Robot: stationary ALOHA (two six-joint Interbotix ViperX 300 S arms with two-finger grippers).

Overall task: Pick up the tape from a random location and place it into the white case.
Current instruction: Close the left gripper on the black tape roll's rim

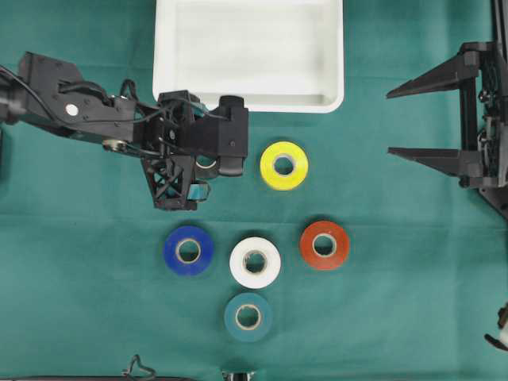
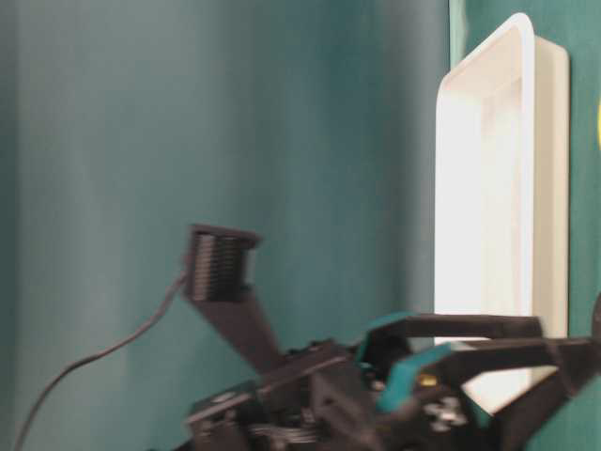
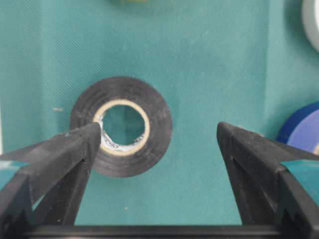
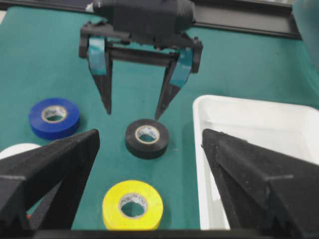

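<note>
On the green cloth [image 1: 79, 302], toward its far edge: my left gripper [image 4: 132, 115] hangs over the black tape [image 4: 147, 138], fingers pointing down.
My left gripper, state: spread wide with nothing between the jaws; in my left wrist view one fingertip [image 3: 82, 144] overlaps the roll's rim and the other stands well clear of it on the opposite side.
Black tape: lies flat on the cloth, hole up, with a pale cardboard core; in the overhead view my left arm hides almost all of it.
White case [image 1: 248, 101]: sits at the middle of the cloth's far edge, long side along that edge; the black tape lies just in front of its near-left corner, apart from its rim.
My right gripper [image 1: 391, 123]: at the right edge of the cloth, level with the case's near rim, jaws wide apart and holding nothing, well away from every roll.
Yellow tape [image 1: 284, 165]: flat, just in front of the case's near rim, beside the black roll.
Blue tape [image 1: 188, 250], white tape [image 1: 255, 262], red tape [image 1: 325, 244]: in a rough row across the middle of the cloth, apart from each other.
Teal tape [image 1: 248, 317]: nearest the cloth's front edge, just below the white roll.
</note>
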